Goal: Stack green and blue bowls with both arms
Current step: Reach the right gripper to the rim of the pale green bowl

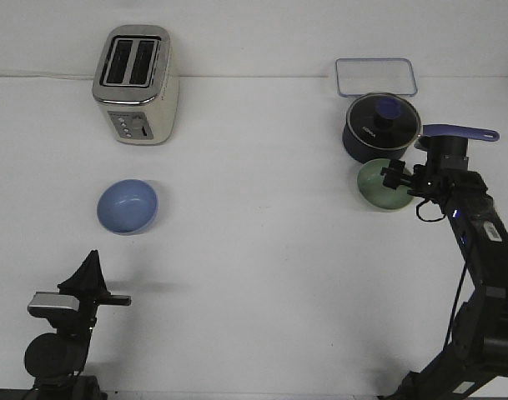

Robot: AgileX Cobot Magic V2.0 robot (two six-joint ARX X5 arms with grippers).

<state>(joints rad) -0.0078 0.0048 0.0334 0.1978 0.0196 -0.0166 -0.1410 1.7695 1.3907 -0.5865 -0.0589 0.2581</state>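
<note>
The light blue bowl sits upright on the white table at the left, in front of the toaster. The pale green bowl is at the right, just in front of the dark saucepan. My right gripper reaches in from the right, with its dark fingers over the green bowl's right rim. The fingers hide that rim, and I cannot tell whether they grip it. My left gripper is raised at the front left, well short of the blue bowl. Its fingers are together and empty.
A cream toaster stands at the back left. A dark navy saucepan with a blue-knobbed lid and a blue handle stands right behind the green bowl. A clear rectangular container lies behind it.
</note>
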